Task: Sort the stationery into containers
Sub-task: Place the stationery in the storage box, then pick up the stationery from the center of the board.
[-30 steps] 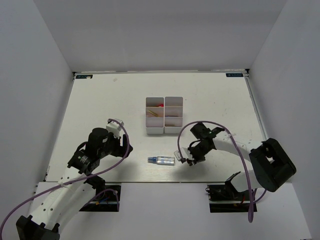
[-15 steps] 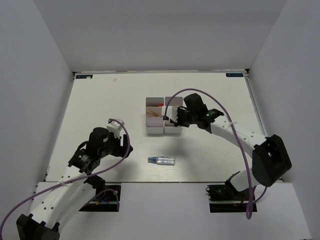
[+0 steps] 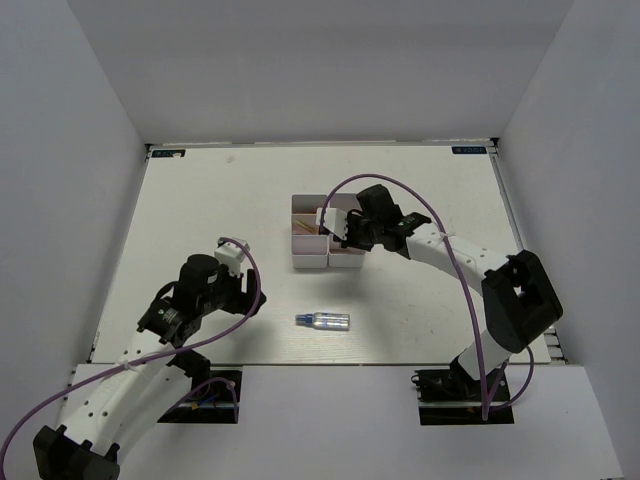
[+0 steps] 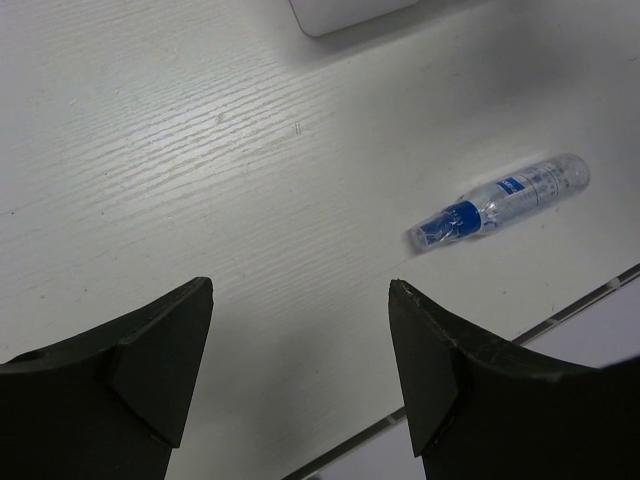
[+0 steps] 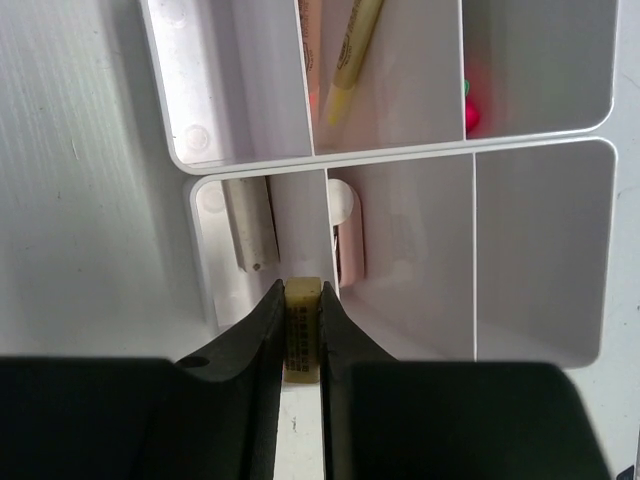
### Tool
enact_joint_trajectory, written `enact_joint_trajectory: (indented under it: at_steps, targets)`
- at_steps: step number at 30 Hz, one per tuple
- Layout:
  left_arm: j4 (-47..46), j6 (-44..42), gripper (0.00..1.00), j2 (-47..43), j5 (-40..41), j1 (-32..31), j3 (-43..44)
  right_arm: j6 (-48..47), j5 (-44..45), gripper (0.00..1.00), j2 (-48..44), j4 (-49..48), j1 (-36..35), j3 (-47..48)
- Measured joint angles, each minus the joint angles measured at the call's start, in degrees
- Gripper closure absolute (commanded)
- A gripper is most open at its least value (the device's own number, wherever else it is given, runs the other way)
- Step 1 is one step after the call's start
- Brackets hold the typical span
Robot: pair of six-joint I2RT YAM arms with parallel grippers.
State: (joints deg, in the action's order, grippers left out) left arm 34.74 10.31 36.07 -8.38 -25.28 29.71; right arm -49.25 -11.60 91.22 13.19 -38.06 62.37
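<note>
Quick look at where we're at. Our right gripper [image 5: 301,300] is out over the two white boxes in the middle of the table [image 3: 200,200], and its fingers [image 5: 262,340] are pinching a small yellowish eraser [image 5: 301,345] between them. The eraser hangs right above the right box [image 5: 530,260], over the wall between its near and middle compartments. We can't tell if it's touching that wall.

In the right box, the near compartment has a greyish stick [image 5: 250,225] and the middle one has something pale pink [image 5: 345,250]. The far one looks bare. The left box [image 5: 240,100] sits touching it. It has a yellow stick [image 5: 350,60] in the middle compartment with a pinkish stick beside it, and a bit of red and green [image 5: 468,105] in the far one.

Our left gripper [image 4: 300,300] hovers above the near left part of the table, fingers spread wide with nothing between them.

The silver-blue tube [image 3: 323,320] lies flat on the table, near of the boxes and well apart from them, off to the right of the left gripper.
</note>
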Motion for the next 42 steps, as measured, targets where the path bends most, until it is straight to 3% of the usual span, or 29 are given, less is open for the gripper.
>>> enact_joint_trajectory:
  at_steps: [6, 8, 12, 13, 14, 15, 17, 20, 21, 22, 23, 24, 25, 26, 27, 28, 31, 32, 34, 35, 37, 42]
  targets:
    - [0.0, 0.0, 0.19, 0.2, -0.1, 0.0, 0.0, 0.6, 0.3, 0.57, 0.0, -0.1, 0.0, 0.0]
    - [0.0, 0.0, 0.19, 0.2, -0.1, 0.0, 0.0, 0.7, 0.3, 0.5, 0.0, -0.2, 0.0, -0.1]
    - [0.0, -0.2, 0.21, 0.3, -0.2, 0.0, 0.0, 1.1, 0.3, 0.53, 0.0, -0.1, 0.0, -0.4]
    - [0.0, -0.2, 0.29, 0.4, -0.5, 0.0, 0.0, 1.2, 0.3, 0.56, 0.0, -0.2, 0.0, -0.4]
    - [0.0, -0.2, 0.41, 0.6, -0.9, 0.0, 0.0, 1.3, 0.3, 0.67, 0.0, -0.2, 0.0, -0.4]
    - [0.0, -0.3, 0.74, 0.8, -1.4, 0.0, 0.0, 1.6, 0.3, 0.78, 0.0, -0.1, 0.0, -0.4]
    - [-0.2, -0.6, 0.96, 1.3, -2.3, 0.0, 0.0, 2.6, 0.1, 0.99, -0.2, 0.0, 0.0, -0.4]
    - [-0.5, -0.9, 1.0, 2.9, -4.6, 0.0, 0.0, 4.4, -0.6, 0.96, -1.7, 0.7, 0.0, -0.4]
    - [-0.5, -1.0, 1.0, 3.7, -6.1, 0.0, 0.0, 5.0, -1.1, 0.68, -2.7, 0.9, 0.0, -0.4]
    - [-0.7, -1.3, 0.98, 4.7, -7.9, 0.0, 0.0, 5.9, -1.8, 0.48, -4.0, 1.3, 0.0, -0.4]
    - [-1.1, -1.4, 0.94, 5.7, -9.8, 0.0, 0.0, 6.6, -2.8, 0.37, -5.6, 2.1, 0.1, -0.4]
    - [-1.6, -1.6, 0.86, 6.7, -11.6, 0.0, 0.0, 7.0, -3.8, 0.31, -7.3, 3.0, 0.1, -0.4]
    - [-2.0, -1.8, 0.66, 8.0, -13.9, -0.2, 0.2, 7.3, -4.9, 0.31, -9.3, 4.0, 0.1, -0.4]
    - [-2.1, -2.2, 0.56, 9.5, -15.3, -0.9, 0.7, 7.6, -6.0, 0.36, -11.3, 4.9, 0.1, -0.4]
    - [-1.9, -2.7, 0.46, 11.3, -16.4, -2.0, 1.7, 7.9, -7.1, 0.54, -13.1, 5.8, 0.2, -0.4]
    - [-1.5, -3.5, 0.22, 13.7, -17.1, -4.0, 3.2, 7.9, -8.2, 1.0, -15.0, 7.1, 0.2, -0.5]
    - [0.7, -7.8, 0.0, 20.1, -17.7, -12.0, 9.8, 9.8, -10.7, 1.0, -20.3, 10.4, 0.8, -2.4]
    - [1.2, -9.5, 0.0, 21.6, -17.7, -14.9, 12.0, 10.1, -11.0, 1.0, -22.1, 11.2, 1.3, -3.7]
    - [1.1, -13.9, 0.0, 24.0, -16.7, -20.6, 15.9, 11.2, -10.7, 0.6, -25.8, 14.1, 2.5, -6.6]
    - [1.0, -16.4, 0.0, 25.0, -16.4, -23.1, 17.4, 11.5, -9.9, 0.45, -27.3, 15.3, 3.1, -7.9]
    - [0.8, -20.8, 0.01, 27.8, -16.5, -26.2, 19.5, 11.6, -7.4, 0.39, -29.5, 16.3, 4.2, -10.5]
    - [1.7, -30.2, 0.05, 40.1, -13.8, -28.7, 26.0, 12.2, -2.5, 0.39, -35.0, 18.1, 6.5, -17.9]
